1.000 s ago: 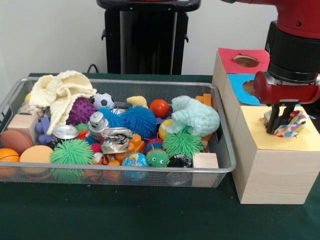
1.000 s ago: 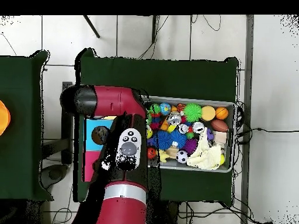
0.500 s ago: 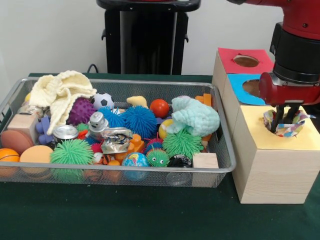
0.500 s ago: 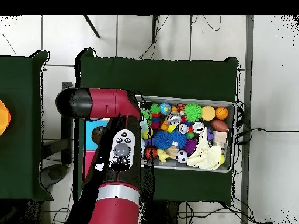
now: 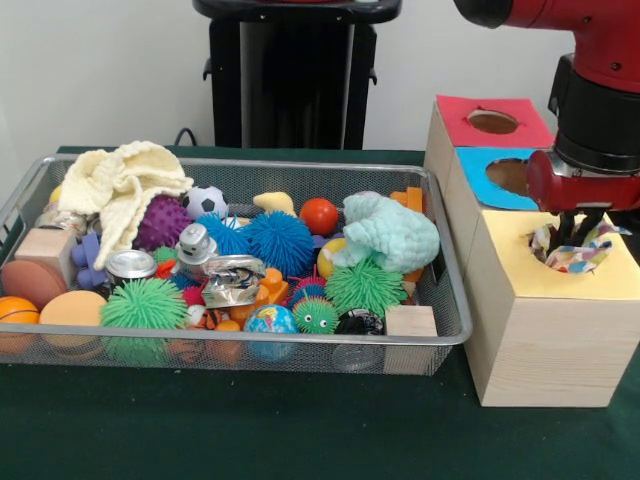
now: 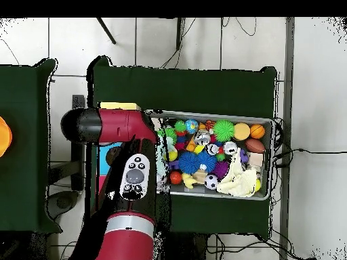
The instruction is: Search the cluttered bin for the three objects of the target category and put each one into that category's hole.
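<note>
Here the red and black arm's gripper [image 5: 574,228] hangs directly over the round hole in the yellow-topped wooden box [image 5: 545,345], its dark fingertips dipping toward a multicoloured patterned cloth [image 5: 583,250] that sits bunched in the hole; whether the fingers grip it or stand apart, I cannot tell. At nine o'clock from the box lies the wire mesh bin [image 5: 440,330], crammed with toys: a mint knitted cloth [image 5: 388,232], a cream knitted cloth [image 5: 120,185], and a blue spiky ball [image 5: 277,240].

Multicoloured patterned cloth [image 5: 580,250] in yellow-topped box [image 5: 545,330], blue-topped box [image 5: 478,172], red-topped box [image 5: 455,112], silver mesh bin [image 5: 440,330], dark green table [image 5: 250,430].
</note>
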Controlling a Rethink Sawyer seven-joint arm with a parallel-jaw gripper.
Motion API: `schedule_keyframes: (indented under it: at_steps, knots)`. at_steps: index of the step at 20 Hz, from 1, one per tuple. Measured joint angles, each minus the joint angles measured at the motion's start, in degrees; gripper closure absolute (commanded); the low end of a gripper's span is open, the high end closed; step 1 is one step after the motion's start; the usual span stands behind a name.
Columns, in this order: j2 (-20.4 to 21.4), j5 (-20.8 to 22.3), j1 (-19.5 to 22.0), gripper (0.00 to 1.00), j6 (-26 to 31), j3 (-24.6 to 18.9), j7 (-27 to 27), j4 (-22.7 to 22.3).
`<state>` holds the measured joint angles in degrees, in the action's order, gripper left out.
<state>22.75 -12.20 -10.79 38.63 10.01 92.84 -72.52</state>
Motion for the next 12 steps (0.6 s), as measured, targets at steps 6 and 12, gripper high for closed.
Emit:
schedule_keyframes:
  at_steps: [6, 12]
  knots:
    - [-2.8, -0.7, 0.2, 1.0, -5.2, -0.1, 0.0, 0.4]
    - [-4.6, -2.1, 0.6, 1.0, -9.5, -0.5, 0.0, 1.8]
